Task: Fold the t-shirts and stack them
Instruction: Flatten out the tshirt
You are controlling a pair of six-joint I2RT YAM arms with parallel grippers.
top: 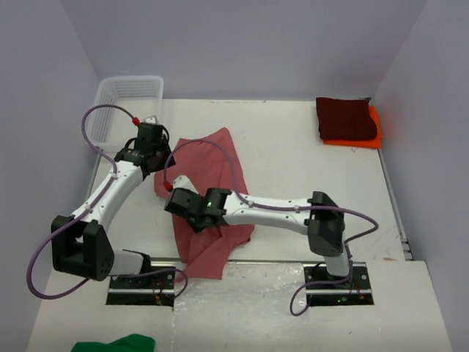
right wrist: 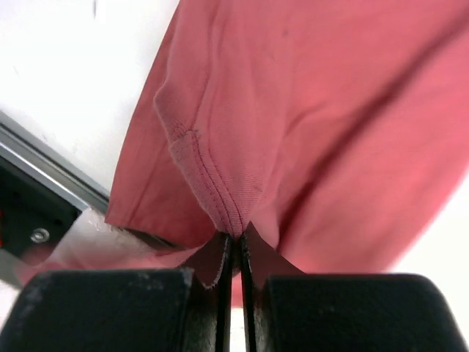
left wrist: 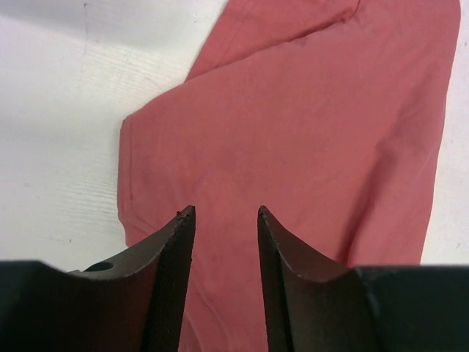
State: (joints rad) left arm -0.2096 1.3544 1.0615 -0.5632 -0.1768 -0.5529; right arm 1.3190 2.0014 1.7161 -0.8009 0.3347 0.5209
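The faded rose t-shirt [top: 212, 165] lies crumpled along the left-centre of the table, its lower end reaching the front edge. My right gripper [top: 177, 204] is over its left edge, shut on a stitched hem fold of the rose shirt [right wrist: 220, 191], with the pinch [right wrist: 234, 238] clear in the right wrist view. My left gripper [top: 155, 163] hovers at the shirt's upper left edge. In the left wrist view it [left wrist: 226, 213] stands open with only rose cloth [left wrist: 308, 147] beneath. A folded dark maroon shirt [top: 343, 117] rests on a folded orange one [top: 372, 136] at the far right.
A white mesh basket [top: 128, 97] stands at the far left corner against the wall. A green cloth [top: 117, 343] lies at the bottom edge near the left base. The table's metal front rail [right wrist: 44, 176] runs beside the shirt's lower end. Walls enclose three sides.
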